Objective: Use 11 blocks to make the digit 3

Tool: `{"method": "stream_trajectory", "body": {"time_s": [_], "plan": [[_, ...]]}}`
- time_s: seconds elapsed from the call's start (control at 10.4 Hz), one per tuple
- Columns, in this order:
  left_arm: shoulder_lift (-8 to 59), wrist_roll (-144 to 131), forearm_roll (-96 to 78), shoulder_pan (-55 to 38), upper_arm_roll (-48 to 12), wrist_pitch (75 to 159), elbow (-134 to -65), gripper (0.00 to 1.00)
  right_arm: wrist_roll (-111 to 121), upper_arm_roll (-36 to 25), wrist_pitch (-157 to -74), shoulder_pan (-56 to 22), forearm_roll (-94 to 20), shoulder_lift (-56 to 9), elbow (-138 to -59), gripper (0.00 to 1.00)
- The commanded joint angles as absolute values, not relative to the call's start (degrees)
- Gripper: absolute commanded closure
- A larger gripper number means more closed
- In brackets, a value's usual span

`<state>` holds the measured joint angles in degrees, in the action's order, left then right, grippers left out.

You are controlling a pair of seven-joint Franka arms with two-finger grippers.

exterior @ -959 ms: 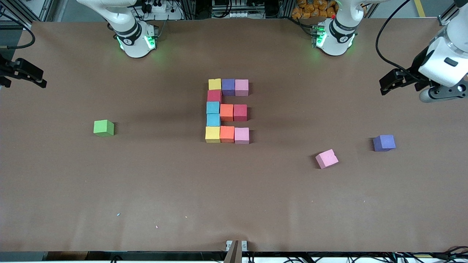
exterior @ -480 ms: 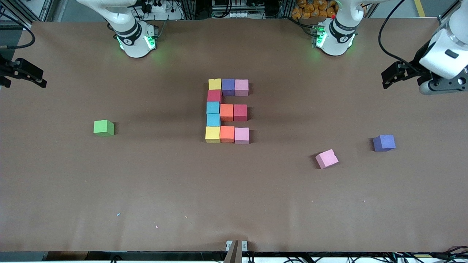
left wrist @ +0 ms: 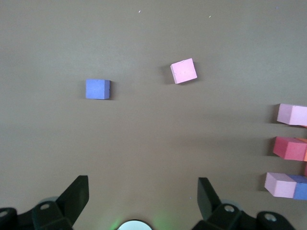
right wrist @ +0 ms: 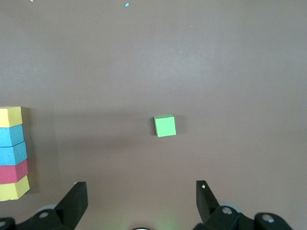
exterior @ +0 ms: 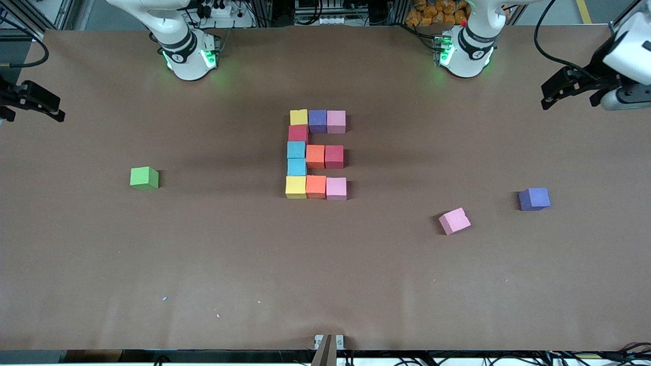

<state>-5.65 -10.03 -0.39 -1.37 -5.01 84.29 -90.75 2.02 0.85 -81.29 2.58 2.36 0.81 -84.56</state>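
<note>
- Black fingers of the left gripper (exterior: pixel 559 91) stand wide apart and hold nothing; it hangs over the bare table (exterior: pixel 325 264) at the left arm's end.
- Right gripper (exterior: pixel 35 101) hangs over the right arm's end of the table, fingers also spread, empty (only this arm seems to wait).
- Eleven matte foam blocks (exterior: pixel 316 154) sit touching at mid-table: a column of yellow, red, two light blue and yellow, with three two-block rows running off it toward the left arm's end.
- Those rows are purple and pink, orange and red, orange and pink.
- A loose pink cube (exterior: pixel 454 221), turned askew, and a loose purple cube (exterior: pixel 534 199) lie apart from each other, nearer the left arm's end.
- A green cube (exterior: pixel 144 178) sits alone toward the right arm's end.
- Table cover is plain brown and dull.
</note>
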Motion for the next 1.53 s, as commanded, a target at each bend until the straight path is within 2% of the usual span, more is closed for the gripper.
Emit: {"method": "stream_trajectory", "body": {"time_s": [0.0,0.86,1.44], "plan": [[-6.86,-9.05,-1.41,-3.85,-2.91,85.52,-92.11,0.00,2.81,0.35,-80.24,2.11,2.37,0.62,-83.50,0.00],[-5.45,-1.87,-0.52,-3.43,-3.08,84.99,-90.09,0.00,2.81,0.44,-79.89,2.11,2.37,0.70,-83.50,0.00],[-3.25,-1.32,-0.70,-3.69,-3.08,80.24,-85.43,0.00,2.81,0.44,-79.45,2.11,2.37,0.79,-83.50,0.00]]}}
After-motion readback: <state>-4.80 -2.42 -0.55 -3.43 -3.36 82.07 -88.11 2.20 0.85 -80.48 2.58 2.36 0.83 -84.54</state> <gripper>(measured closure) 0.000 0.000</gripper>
